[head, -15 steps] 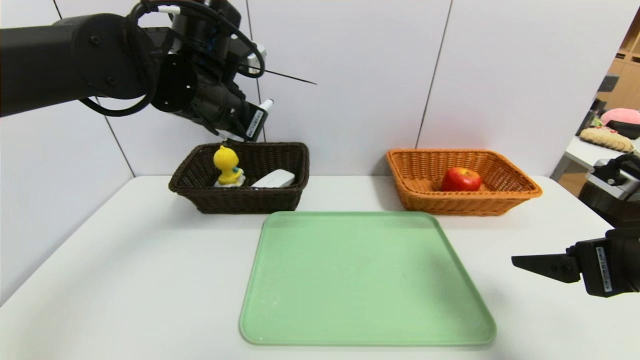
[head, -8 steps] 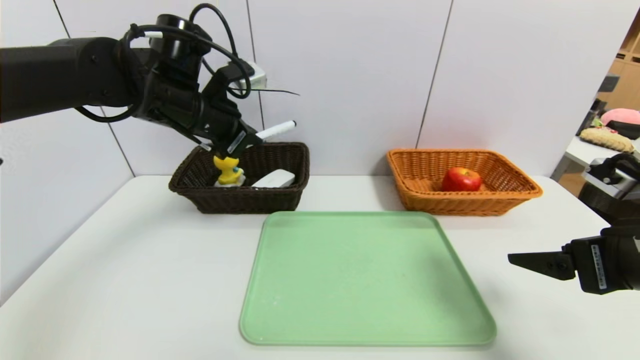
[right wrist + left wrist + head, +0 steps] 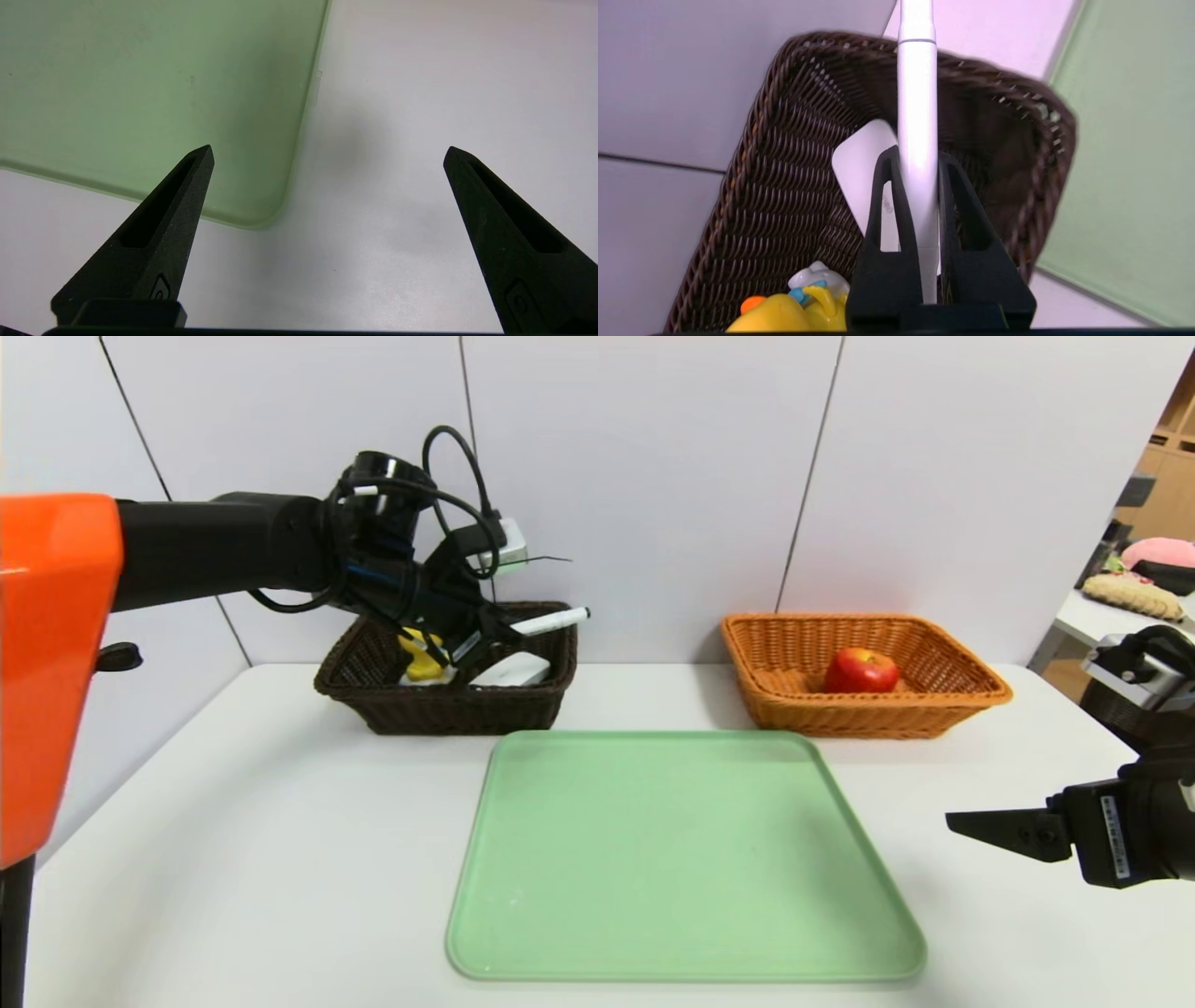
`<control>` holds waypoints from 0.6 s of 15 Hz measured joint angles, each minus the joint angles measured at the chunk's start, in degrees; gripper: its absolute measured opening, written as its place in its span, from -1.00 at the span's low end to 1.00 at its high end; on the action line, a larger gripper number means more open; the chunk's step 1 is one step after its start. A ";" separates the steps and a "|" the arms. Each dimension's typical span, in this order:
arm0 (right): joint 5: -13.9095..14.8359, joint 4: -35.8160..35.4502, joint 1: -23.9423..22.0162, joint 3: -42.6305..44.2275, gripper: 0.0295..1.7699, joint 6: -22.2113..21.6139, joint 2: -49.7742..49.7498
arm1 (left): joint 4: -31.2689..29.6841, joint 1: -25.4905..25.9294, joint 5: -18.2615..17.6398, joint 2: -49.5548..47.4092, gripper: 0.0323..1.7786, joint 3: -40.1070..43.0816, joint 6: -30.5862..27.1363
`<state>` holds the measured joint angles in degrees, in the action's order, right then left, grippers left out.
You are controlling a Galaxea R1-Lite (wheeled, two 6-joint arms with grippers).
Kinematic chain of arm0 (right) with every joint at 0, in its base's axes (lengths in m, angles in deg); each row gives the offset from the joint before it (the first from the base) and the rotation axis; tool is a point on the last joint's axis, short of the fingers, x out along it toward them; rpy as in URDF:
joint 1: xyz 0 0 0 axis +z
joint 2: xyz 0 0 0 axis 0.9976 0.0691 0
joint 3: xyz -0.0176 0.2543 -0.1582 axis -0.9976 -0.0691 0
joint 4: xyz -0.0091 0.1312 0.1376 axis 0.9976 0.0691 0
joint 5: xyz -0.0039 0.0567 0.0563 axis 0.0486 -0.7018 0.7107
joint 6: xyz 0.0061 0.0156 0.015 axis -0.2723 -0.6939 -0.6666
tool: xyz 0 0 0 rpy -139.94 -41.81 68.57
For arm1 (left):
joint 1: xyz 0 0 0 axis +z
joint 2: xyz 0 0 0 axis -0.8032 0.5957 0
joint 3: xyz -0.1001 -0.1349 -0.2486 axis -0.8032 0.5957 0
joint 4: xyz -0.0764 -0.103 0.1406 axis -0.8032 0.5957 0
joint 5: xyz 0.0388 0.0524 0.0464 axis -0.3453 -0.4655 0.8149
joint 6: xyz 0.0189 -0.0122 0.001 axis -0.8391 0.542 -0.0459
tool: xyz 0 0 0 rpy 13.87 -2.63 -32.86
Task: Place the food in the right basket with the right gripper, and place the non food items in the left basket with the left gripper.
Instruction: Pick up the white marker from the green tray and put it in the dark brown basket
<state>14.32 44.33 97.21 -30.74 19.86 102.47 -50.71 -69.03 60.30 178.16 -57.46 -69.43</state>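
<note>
Left tool over dark basket, pinching a marker; right tool idle.

No legible writing: a white label on the right tool [image 3: 994, 828] and a faint mark on the flat white slab [image 3: 859, 163] cannot be read. The dark brown woven wicker basket [image 3: 448, 709], at the bench's [image 3: 233, 859] far left, contains a yellow duck figure [image 3: 417, 656] and the white slab. The left tool [image 3: 485, 633] hangs above this basket, fingers pressed together on a slim white marker with a dark tip [image 3: 551, 621]; the marker projects over the basket's right part, clear of its contents. The orange woven wicker basket [image 3: 934, 705], far right, contains one red apple [image 3: 861, 670]. The pale green rectangular plastic tray [image 3: 681, 859] lies between and in front of the baskets. The right tool, fingers spread wide and holding nothing, hovers near the tray's near right corner.
</note>
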 joint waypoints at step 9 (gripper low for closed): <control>-0.06 0.02 0.04 -0.16 0.92 0.09 0.50 | 0.24 4.46 0.37 2.23 -0.84 0.83 0.11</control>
<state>14.26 44.35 97.25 -30.90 19.94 102.97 -50.47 -64.57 60.66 180.39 -56.63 -69.32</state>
